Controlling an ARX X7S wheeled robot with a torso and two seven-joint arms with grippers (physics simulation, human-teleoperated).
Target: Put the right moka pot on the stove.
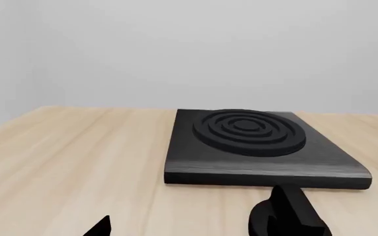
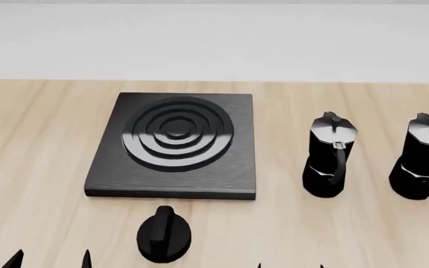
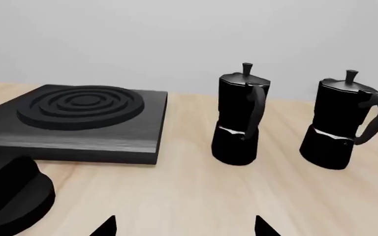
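At the near edge of the bench (image 2: 36, 167) only dark fingertips of the left pincer (image 2: 51, 260) and right pincer (image 2: 289, 266) show, spread apart, holding and touching nothing. Just beyond lies the knob (image 2: 162, 234), then the stove (image 2: 176, 146). The right moka pot (image 2: 423, 159) stands upright toward the right edge, beside the second moka pot (image 2: 329, 156). It looks rigid, glossy and likely slippery; the narrow waist or the handle seems the surest hold.

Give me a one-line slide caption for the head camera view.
Stove on a wooden table, its knob in front; two upright moka pots to its right, the right moka pot outermost.
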